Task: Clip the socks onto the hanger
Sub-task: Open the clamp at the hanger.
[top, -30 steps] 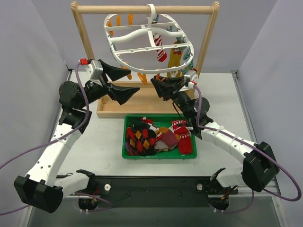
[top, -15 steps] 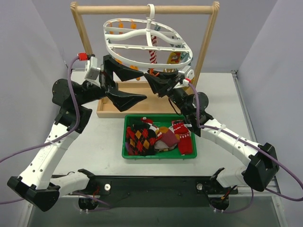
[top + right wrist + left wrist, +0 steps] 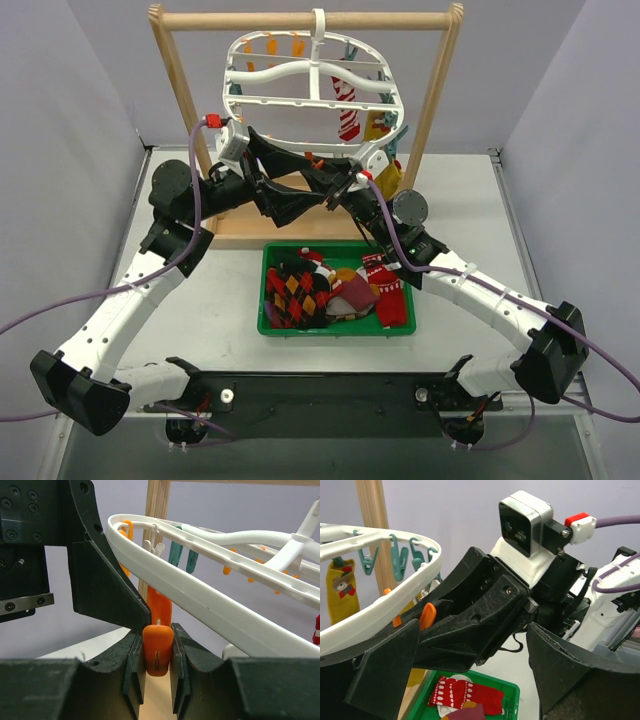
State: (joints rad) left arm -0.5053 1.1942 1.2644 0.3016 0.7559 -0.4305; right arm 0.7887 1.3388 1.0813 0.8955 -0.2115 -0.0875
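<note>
Three socks hang on your hanger; right fingers pinch one orange clip under its rim, left fingers spread.

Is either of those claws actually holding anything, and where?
The right gripper pinches an orange clip by its lower tip, hanging from the hanger; the left gripper is open, holding nothing.

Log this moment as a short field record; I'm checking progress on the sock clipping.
Right gripper: shut on orange plastic clip below white plastic oval hanger rim
Left gripper: open, holding nothing, close to the right gripper
Hung on hanger: red-white striped fabric sock, two yellow fabric socks
Green plastic bin: loose socks piled inside, not yet clipped
</note>
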